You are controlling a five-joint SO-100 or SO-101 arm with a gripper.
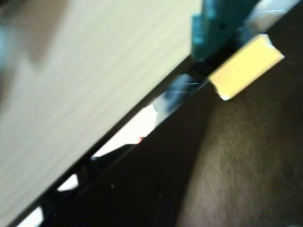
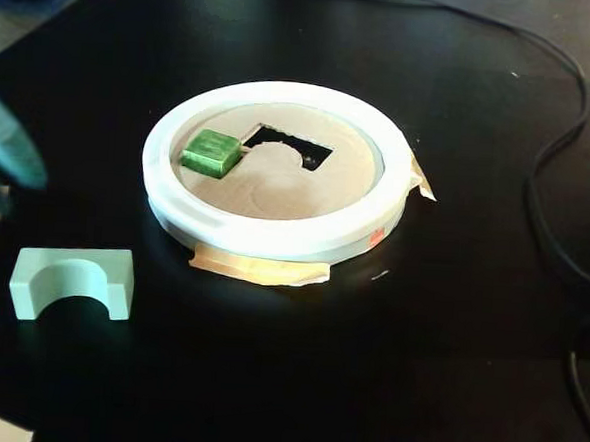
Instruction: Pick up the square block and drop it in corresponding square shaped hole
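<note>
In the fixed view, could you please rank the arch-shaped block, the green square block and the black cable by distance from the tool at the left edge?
1. Arch-shaped block: lower left, just below the blurred tool.
2. Green square block: on the left of the round sorter board, beside its hole.
3. Black cable: far right, clearly farthest.
</note>
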